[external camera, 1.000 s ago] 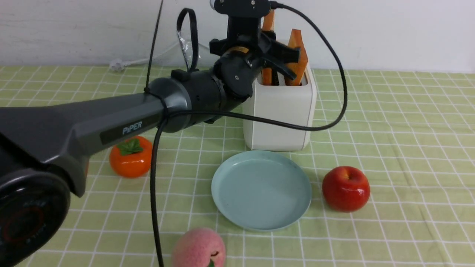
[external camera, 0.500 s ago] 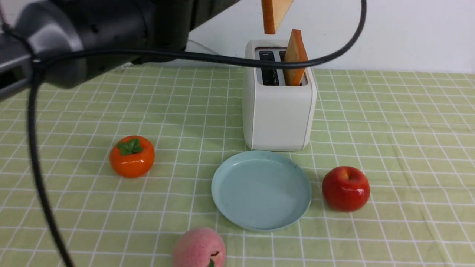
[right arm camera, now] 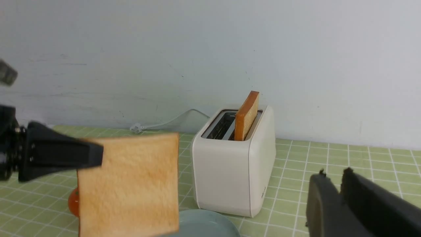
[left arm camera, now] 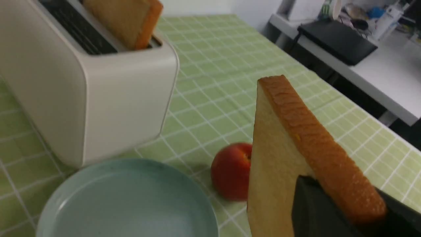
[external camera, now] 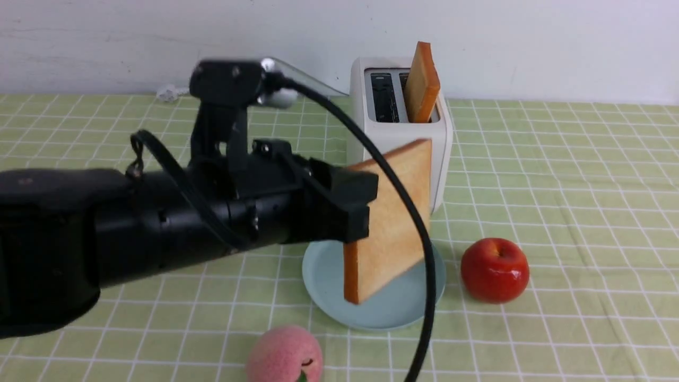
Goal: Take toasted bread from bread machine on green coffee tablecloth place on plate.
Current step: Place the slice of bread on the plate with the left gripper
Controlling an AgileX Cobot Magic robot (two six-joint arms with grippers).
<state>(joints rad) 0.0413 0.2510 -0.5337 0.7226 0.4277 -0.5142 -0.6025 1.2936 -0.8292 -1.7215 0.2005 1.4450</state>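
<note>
My left gripper (external camera: pixel 360 209) is shut on one slice of toasted bread (external camera: pixel 392 223), gripping it by its left edge. That slice hangs upright and tilted over the pale blue plate (external camera: pixel 326 276), clear of it. In the left wrist view the slice (left arm camera: pixel 279 158) sits between the black fingers (left arm camera: pixel 312 210), above the plate (left arm camera: pixel 125 197). A second slice (external camera: pixel 423 82) stands in the right slot of the white bread machine (external camera: pixel 363 114) on the green coffee tablecloth (external camera: pixel 557 185). My right gripper (right arm camera: pixel 334 172) shows only in its wrist view, shut and empty, off to the right of the bread machine (right arm camera: pixel 230 174).
A red apple (external camera: pixel 494 269) lies right of the plate and a pink peach (external camera: pixel 284 354) in front of it. The left arm's black cable (external camera: pixel 424 265) loops down across the plate. The bread machine's white cord (external camera: pixel 170 94) runs along the back wall.
The left arm lifted the slice up out of the bread machine, out of the top of the view, then swung across. It now holds the slice high over the plate.
</note>
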